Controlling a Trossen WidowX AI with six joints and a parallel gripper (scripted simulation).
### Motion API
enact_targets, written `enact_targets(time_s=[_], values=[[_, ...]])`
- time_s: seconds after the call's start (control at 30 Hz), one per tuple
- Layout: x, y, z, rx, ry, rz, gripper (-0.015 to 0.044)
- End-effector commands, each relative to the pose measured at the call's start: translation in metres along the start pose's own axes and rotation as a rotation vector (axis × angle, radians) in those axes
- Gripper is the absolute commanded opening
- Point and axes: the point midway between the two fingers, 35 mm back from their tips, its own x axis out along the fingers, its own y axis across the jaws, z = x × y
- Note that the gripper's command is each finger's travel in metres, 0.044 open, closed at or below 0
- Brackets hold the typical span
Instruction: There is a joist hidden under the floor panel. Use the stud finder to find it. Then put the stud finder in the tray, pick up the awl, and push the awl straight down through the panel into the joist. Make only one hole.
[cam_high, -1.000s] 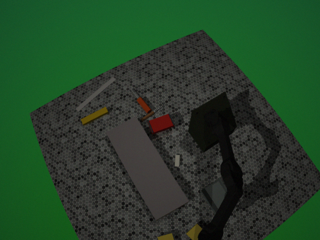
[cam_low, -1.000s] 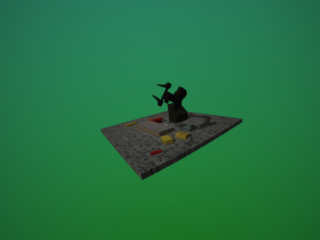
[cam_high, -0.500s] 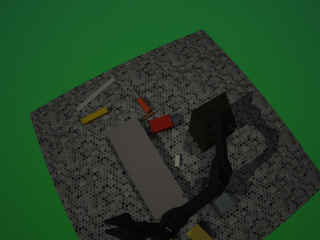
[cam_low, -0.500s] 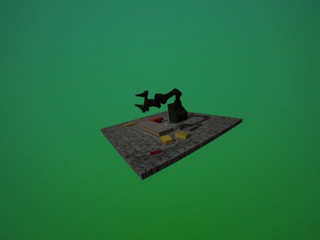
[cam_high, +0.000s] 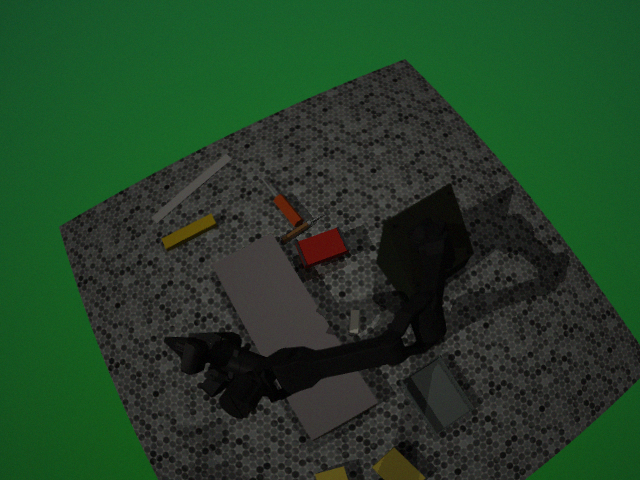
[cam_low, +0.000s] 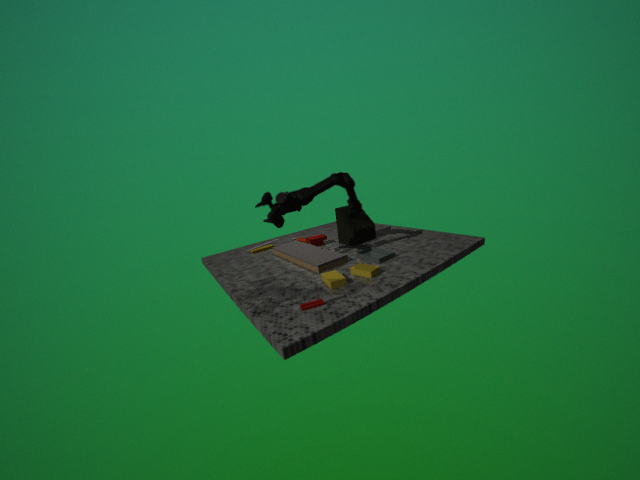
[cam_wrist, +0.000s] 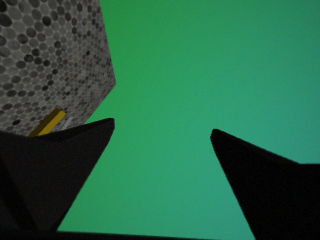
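Observation:
The grey floor panel lies flat in the middle of the table. The red stud finder lies just past the panel's far end. The awl, with a brown handle and a thin tip, lies beside the stud finder. The grey tray sits near the arm's base. My gripper is open and empty. It hangs high in the air past the panel's left side and points out over the table's edge.
An orange-handled tool, a yellow bar and a white strip lie at the far side. A small white block lies right of the panel. Two yellow blocks and a red tool lie at the near side.

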Motion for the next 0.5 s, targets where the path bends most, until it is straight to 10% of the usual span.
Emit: enact_targets(time_s=[0.0,0.47], values=[[0.029,0.048,-0.049,0.021,0.05,0.186,0.044],[0.03,0.214,-0.21,0.307,0.224,0.849,0.044]])
